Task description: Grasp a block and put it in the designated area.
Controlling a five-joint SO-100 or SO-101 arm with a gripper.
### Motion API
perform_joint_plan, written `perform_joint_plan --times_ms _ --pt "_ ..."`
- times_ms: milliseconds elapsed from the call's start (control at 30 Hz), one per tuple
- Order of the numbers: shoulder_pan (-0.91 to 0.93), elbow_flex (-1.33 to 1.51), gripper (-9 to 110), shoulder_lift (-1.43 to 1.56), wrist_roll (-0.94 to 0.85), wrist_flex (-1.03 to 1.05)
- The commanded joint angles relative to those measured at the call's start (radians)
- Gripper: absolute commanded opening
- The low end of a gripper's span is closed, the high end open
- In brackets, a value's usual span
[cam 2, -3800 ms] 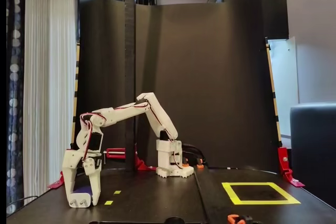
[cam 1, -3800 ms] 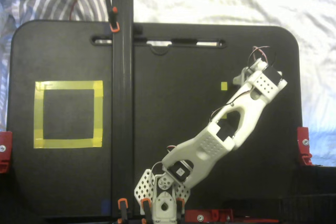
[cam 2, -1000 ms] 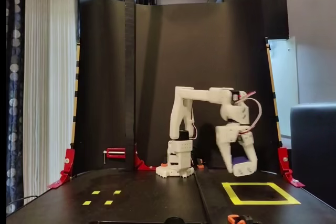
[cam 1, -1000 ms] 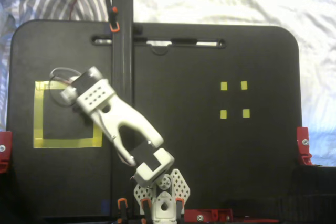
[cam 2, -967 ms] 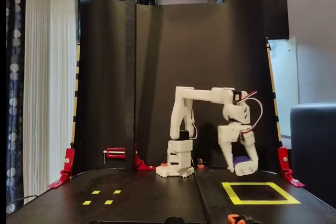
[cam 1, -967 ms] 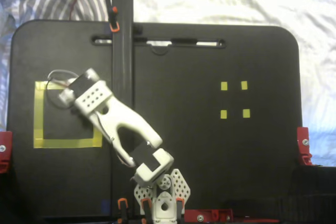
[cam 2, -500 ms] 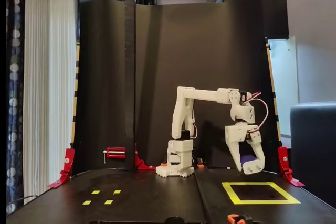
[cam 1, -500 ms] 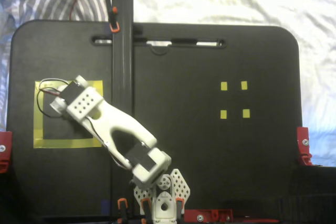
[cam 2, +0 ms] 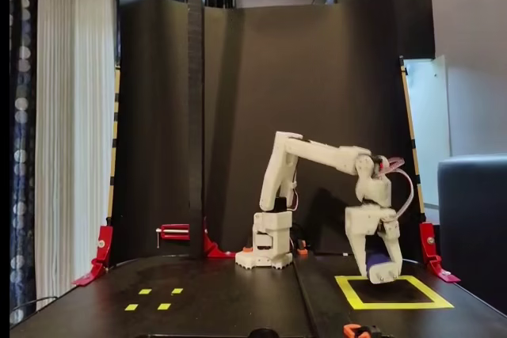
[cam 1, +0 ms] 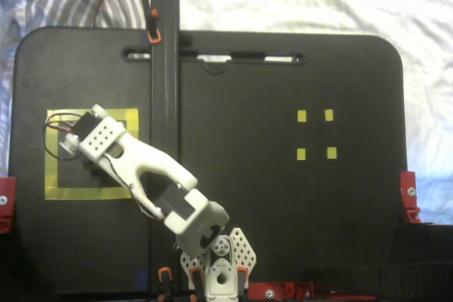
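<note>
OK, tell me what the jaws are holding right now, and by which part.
The gripper holds the block, a dark blue shape between the jaws, low over the designated area. Which part is gripped cannot be told.

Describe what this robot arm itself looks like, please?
The arm is chunky white plastic, with dark motor blocks at its joints. A panel near the wrist has a grid of small holes. Thin red and dark cables loop beside the wrist. The gripper is white too.

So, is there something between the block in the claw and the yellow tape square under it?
Nothing visible. The claw holds the dark blue block low over the yellow tape square, whose inside looks bare.
</note>
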Motion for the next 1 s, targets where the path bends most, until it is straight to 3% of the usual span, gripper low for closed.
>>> perform_joint_plan --times_ms 0,733,967 --pt "-0.011 -0.005 16 -0.005 0.006 -0.015" --pt "0.0 -0.008 16 -0.06 0.005 -0.028" --pt "0.008 -0.009 27 -0.055 0.003 -0.028"
